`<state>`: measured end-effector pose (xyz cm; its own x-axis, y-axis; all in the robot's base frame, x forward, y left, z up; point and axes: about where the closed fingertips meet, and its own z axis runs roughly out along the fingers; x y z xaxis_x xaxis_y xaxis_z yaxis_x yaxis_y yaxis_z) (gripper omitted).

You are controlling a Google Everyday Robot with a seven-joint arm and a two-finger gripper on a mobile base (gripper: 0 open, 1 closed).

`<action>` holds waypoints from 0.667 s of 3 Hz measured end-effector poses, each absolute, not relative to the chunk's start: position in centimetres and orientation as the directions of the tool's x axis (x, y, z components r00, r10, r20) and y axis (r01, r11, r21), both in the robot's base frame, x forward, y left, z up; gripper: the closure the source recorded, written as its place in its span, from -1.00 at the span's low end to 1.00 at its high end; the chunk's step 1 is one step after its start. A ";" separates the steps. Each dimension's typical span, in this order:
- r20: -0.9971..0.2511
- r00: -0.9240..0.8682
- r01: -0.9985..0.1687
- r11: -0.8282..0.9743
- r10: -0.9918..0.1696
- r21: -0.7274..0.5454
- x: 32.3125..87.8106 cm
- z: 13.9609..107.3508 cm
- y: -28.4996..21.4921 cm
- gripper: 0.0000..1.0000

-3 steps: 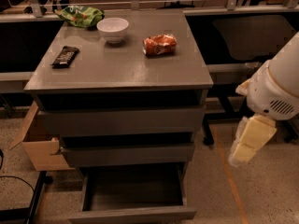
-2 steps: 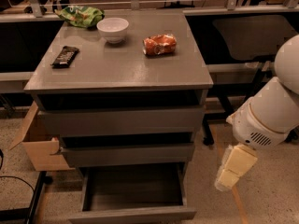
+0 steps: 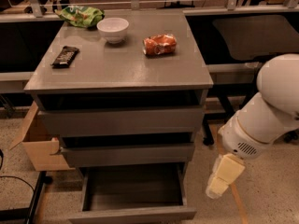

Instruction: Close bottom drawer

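At the foot of the grey cabinet (image 3: 126, 71), the bottom drawer (image 3: 135, 214) stands pulled out toward the camera. Its plain front panel runs along the lower edge of the view and its dark, bare inside shows behind it. Above it sit the middle drawer front (image 3: 128, 154) and the top drawer front (image 3: 121, 120), each set a little forward of the cabinet body, with a dark gap over each.

The gripper (image 3: 218, 182) hangs to the right of the cabinet, low over the speckled floor (image 3: 271, 195). It is a cream-coloured piece pointing down and slightly left from the end of the bulky white arm (image 3: 271, 111). It is just beside the open drawer's right front corner, at about the height of the drawer's side wall, and it is not touching the drawer or the cabinet. A strip of floor shows between them. Whether the gripper is spread or closed cannot be told from this angle, and it carries nothing that can be seen.

On the cabinet top, a white bowl (image 3: 112, 29) sits near the back, with a green bag (image 3: 81, 15) behind it to the left. An orange-red wrapped snack (image 3: 160, 45) lies to the bowl's right, and a dark candy bar (image 3: 65, 56) lies near the left edge. A cardboard box (image 3: 39, 146) with its flap open rests on the floor against the cabinet's left side.
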<state>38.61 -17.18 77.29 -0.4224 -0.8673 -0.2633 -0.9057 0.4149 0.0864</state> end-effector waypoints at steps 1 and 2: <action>-0.247 -0.470 -0.881 0.434 -0.848 0.187 38.0 71.2 -15.5 -1.00; -0.232 -0.548 -0.826 0.478 -0.804 0.298 37.5 63.1 -13.6 -1.00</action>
<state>37.47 -13.61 63.07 -0.5483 -0.8035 -0.2317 -0.8263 0.4781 0.2976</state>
